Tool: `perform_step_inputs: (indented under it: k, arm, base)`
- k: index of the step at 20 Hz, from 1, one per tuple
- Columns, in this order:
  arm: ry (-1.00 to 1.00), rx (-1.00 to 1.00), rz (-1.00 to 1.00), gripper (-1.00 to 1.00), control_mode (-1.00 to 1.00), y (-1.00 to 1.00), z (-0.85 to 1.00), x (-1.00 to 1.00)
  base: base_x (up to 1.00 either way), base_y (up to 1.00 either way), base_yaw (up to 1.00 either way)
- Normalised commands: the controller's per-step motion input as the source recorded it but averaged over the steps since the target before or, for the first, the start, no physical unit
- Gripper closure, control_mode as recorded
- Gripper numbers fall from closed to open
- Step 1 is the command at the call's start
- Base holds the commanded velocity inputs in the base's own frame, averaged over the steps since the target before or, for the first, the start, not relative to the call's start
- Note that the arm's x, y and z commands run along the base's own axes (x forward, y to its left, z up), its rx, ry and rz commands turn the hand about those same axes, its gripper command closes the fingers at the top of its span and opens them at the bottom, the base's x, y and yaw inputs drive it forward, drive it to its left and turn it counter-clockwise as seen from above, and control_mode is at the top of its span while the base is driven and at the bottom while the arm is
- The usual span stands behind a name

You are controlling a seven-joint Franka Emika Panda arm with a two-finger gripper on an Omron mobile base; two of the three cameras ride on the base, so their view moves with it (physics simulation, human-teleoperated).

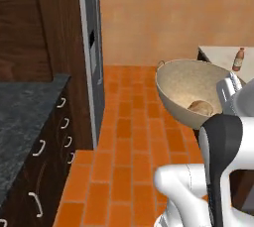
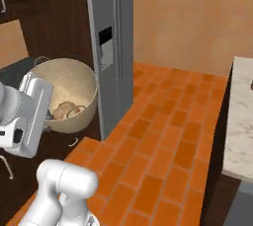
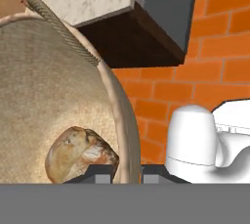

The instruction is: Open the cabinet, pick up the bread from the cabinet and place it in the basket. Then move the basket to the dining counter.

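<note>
Bread lies inside the basket, just beside the end effector, whose fingers pinch the basket's rim and hold it over the brick floor. Marble desk stands beyond.

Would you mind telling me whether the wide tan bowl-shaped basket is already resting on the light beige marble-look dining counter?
No, the wide tan bowl-shaped basket is held up over the orange brick floor, apart from the light beige marble-look dining counter behind it.
</note>
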Motion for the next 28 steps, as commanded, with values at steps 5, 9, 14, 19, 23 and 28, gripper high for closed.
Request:
perform_step_inputs:
  k: [5, 9, 14, 19, 23, 28]
  arm:
    - [0.00, 0.00, 0.00, 1.00, 1.00, 0.00, 0.00, 0.00]
    - [0.00, 0.00, 0.00, 1.00, 1.00, 0.00, 0.00, 0.00]
    - [0.00, 0.00, 0.00, 1.00, 1.00, 0.00, 0.00, 0.00]
    - [0.00, 0.00, 0.00, 1.00, 1.00, 0.00, 0.00, 0.00]
    - [0.00, 0.00, 0.00, 1.00, 1.00, 0.00, 0.00, 0.00]
    - [0.00, 0.00, 0.00, 1.00, 1.00, 0.00, 0.00, 0.00]
  base:
    - [0.00, 0.00, -1.00]
    - [0.08, -0.44, -0.87]
    - [0.41, -1.00, -0.28]
    - [0.75, -1.00, 0.07]
    - [0.81, -0.99, 0.34]
    - [0.65, -1.00, 0.42]
